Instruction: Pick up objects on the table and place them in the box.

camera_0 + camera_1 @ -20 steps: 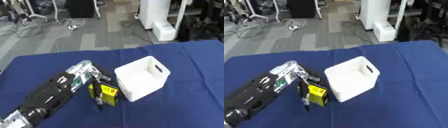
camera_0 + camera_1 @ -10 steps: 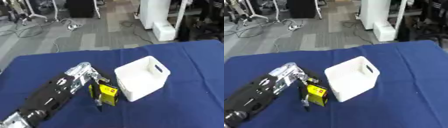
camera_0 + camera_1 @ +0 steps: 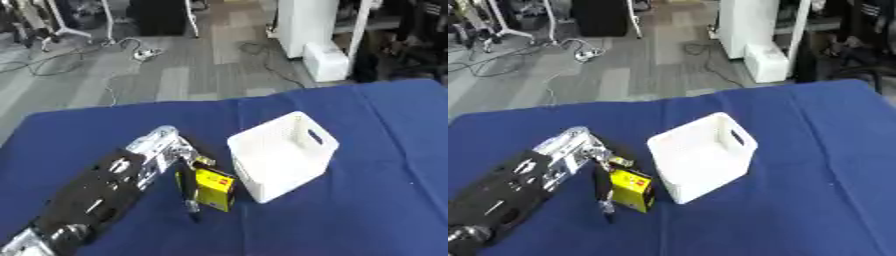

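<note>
A white perforated box (image 3: 282,155) with a handle slot stands on the blue table (image 3: 367,200), empty as far as I can see. Just left of it a small yellow packet (image 3: 214,188) with a red mark stands upright on the cloth. My left hand (image 3: 185,172) reaches in along my black and silver arm (image 3: 101,192) from the lower left, its dark fingers (image 3: 604,186) curled round the packet's left side. The right hand shows in neither view.
The blue cloth spreads bare to the right of and in front of the box. Beyond the table's far edge lie grey floor, cables (image 3: 79,52), chair legs and a white cabinet (image 3: 319,37).
The packet and the box keep their places relative to each other, while the hand has turned and shifted slightly left. The whole picture has shifted very slightly, so the camera moved a little.
</note>
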You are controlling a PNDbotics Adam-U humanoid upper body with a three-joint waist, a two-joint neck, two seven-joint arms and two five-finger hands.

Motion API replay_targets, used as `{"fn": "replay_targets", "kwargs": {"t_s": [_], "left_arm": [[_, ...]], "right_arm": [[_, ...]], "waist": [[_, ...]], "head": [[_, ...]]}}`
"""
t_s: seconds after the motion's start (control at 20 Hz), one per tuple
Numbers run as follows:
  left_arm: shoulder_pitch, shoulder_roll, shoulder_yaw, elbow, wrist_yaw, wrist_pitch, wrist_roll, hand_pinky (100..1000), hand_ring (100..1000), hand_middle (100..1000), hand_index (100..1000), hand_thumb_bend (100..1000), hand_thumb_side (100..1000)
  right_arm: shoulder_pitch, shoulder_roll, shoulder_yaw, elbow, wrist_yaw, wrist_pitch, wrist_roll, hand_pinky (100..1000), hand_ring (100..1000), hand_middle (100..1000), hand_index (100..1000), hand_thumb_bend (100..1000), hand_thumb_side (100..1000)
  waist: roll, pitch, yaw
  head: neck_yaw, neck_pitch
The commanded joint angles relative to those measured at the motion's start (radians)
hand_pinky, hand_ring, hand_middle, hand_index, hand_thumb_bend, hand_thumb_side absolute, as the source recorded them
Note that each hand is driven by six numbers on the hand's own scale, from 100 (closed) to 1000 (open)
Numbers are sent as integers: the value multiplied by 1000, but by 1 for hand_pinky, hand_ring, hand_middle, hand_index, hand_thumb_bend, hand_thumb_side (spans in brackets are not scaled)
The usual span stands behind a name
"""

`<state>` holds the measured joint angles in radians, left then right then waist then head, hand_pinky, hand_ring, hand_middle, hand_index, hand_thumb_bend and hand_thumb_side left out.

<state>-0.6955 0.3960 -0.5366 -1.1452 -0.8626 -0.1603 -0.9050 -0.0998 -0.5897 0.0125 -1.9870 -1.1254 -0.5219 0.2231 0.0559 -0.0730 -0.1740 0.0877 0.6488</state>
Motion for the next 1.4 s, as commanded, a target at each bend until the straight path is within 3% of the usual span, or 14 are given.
{"fn": "replay_targets", "kwargs": {"t_s": [0.05, 0.15, 0.2, 0.4, 0.75, 0.9, 0.95, 1.0, 1.2, 1.4], "left_arm": [[-12, 14, 22, -18, -9, 4, -2, 608, 768, 874, 884, 713, 383], [-11, 12, 24, -20, -5, 12, -2, 584, 756, 869, 879, 702, 374], [-10, 11, 26, -23, -3, 14, -2, 501, 723, 850, 861, 667, 358], [-9, 13, 38, -52, -7, 12, -2, 417, 676, 806, 816, 599, 342], [-1, 18, 63, -88, 44, -34, -2, 383, 619, 731, 734, 553, 337], [2, 22, 77, -98, 74, -51, -2, 308, 556, 632, 620, 506, 308], [3, 24, 83, -101, 84, -55, -2, 312, 559, 639, 628, 508, 310], [5, 25, 87, -102, 92, -57, -2, 275, 523, 597, 544, 484, 273], [9, 28, 103, -100, 117, -58, 17, 208, 448, 519, 442, 447, 247], [12, 29, 111, -98, 115, -84, 86, 194, 442, 509, 385, 503, 221]], "right_arm": [[-15, -23, -7, -13, -1, -2, 2, 100, 218, 154, 319, 100, 1000], [-15, -23, -7, -13, -1, -2, 2, 100, 218, 154, 319, 100, 1000], [-15, -23, -7, -13, -1, -2, 2, 100, 218, 154, 319, 100, 1000], [-15, -23, -7, -13, 0, -2, 2, 100, 218, 154, 319, 100, 1000], [-14, -22, -7, -13, 1, -3, 1, 100, 218, 154, 319, 100, 1000], [-14, -22, -7, -13, 1, -3, 1, 100, 217, 153, 319, 100, 1000], [-14, -22, -7, -13, 1, -3, 0, 100, 217, 153, 319, 100, 1000], [-14, -22, -8, -13, 1, -3, 0, 100, 217, 153, 319, 100, 1000], [-14, -21, -8, -13, 1, -3, -1, 100, 217, 153, 319, 100, 1000], [-14, -21, -8, -13, 2, -3, -2, 100, 217, 153, 319, 100, 1000]], "waist": [[-6, -5, 1], [-6, -5, 1], [-6, -4, 1], [-6, -4, 2], [-6, -4, 3], [-6, -4, 3], [-6, -4, 3], [-6, -4, 3], [-7, -5, 3], [-7, -4, 3]], "head": [[-8, -11], [-9, -11], [-9, -11], [-11, -10], [-13, -10], [-14, -10], [-14, -10], [-14, -10], [-16, -10], [-15, -9]]}}
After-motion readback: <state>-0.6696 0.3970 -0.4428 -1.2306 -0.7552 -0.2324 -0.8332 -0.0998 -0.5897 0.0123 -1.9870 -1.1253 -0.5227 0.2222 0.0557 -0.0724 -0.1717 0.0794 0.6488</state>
